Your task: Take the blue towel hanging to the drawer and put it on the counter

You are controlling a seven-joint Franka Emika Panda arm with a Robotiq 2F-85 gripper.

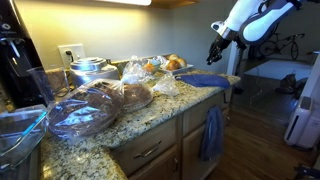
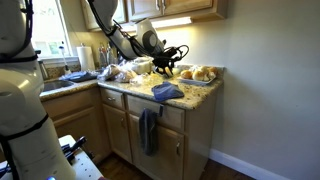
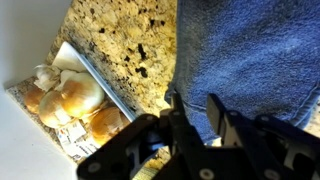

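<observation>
The blue towel hangs limp from the drawer [image 1: 198, 111] below the counter [image 1: 140, 118] in both exterior views [image 1: 212, 133] [image 2: 149, 130]. It is out of the wrist view. My gripper [image 1: 217, 47] hovers above the counter's end [image 2: 170, 60], well above the towel. In the wrist view its fingers [image 3: 195, 108] stand apart with nothing between them, over a brighter blue towel [image 3: 250, 55] that lies on the granite [image 3: 120, 40]. The brighter towel also shows in both exterior views [image 1: 205, 80] [image 2: 167, 92].
A tray of onions and garlic sits near the brighter towel at the counter's end [image 2: 200, 74]. Bagged bread [image 1: 135, 95], a clear lidded bowl [image 1: 80, 112] and a metal pot [image 1: 88, 68] crowd the counter. A wall stands behind the tray.
</observation>
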